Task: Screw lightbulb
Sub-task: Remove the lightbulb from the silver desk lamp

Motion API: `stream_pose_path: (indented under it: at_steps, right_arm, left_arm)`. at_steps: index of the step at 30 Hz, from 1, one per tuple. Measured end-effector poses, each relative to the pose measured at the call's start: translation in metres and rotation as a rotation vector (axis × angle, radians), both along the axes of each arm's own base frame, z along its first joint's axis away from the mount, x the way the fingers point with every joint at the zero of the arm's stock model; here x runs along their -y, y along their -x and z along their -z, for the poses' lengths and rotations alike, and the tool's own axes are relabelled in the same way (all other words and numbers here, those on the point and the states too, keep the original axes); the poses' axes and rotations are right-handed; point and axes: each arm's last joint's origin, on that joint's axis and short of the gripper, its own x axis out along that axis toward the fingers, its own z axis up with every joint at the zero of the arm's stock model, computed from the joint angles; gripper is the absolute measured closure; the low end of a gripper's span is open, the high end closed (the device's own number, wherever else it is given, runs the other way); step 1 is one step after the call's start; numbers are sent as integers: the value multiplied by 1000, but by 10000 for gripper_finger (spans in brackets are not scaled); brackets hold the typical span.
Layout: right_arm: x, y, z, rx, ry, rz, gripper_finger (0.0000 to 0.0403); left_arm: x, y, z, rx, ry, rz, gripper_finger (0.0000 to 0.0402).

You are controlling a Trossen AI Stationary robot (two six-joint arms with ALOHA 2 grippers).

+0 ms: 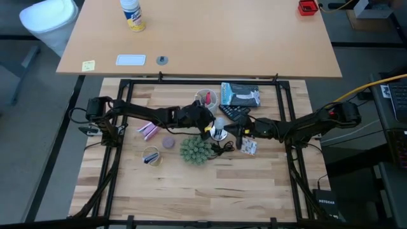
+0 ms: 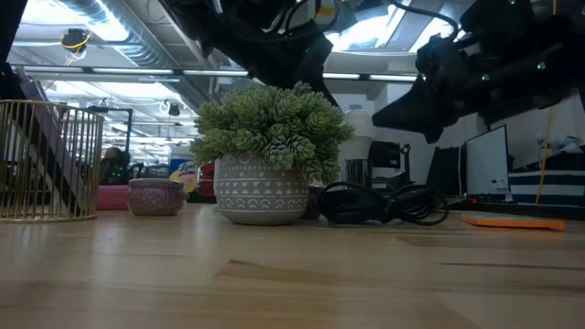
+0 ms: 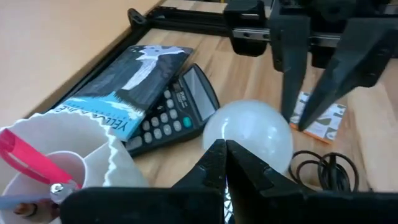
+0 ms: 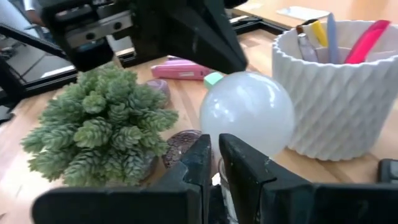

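While bulb [image 3: 249,134] stands mid-bench between plant [image 1: 194,150] and calculator [image 3: 168,112], left pincer [image 3: 225,163] and right pincer [image 4: 213,157] sit beside it, fingers nearly closed, holding nothing. Bulb likely light, smooth, fragile: grip globe gently, twist.

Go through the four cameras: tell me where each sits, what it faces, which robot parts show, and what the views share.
High: overhead, straight down; both arms meet at the lightbulb.
Low: table height, level across; succulent pot ahead, dark arms above.
Left wrist: on the left arm, left gripper before the bulb, calculator beyond.
Right wrist: on the right arm, right gripper before the bulb, white pen cup beside.
Shared: both wrist views show the bulb.
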Motion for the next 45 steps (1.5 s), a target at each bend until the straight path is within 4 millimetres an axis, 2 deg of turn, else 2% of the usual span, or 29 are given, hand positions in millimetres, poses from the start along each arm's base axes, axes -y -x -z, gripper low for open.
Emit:
stream_pose_path:
  at_steps: [13, 22, 28, 31, 35, 40, 45]
  right_arm:
    - [5, 2, 2, -19, 42, 166, 353]
    - [6, 1, -3, 23, 46, 186, 353]
    - [1, 3, -20, 142, 8, 34, 353]
    - [-3, 4, -26, 175, -14, -101, 353]
    - [-7, 4, -24, 164, -36, -227, 353]
    - [-4, 1, -9, 57, -30, -149, 353]
    - [-1, -1, 0, 8, -7, -39, 353]
  left_arm:
    - [31, 1, 7, -52, 44, 82, 400]
    - [42, -4, -5, 71, 16, 108, 400]
    - [32, -7, -15, 152, -84, 7, 400]
    - [21, -6, -15, 148, -103, -61, 400]
    - [3, -4, -12, 134, -74, -123, 400]
    - [-11, 0, -6, 69, -47, -164, 400]
    - [-8, 2, 0, 2, -25, -122, 400]
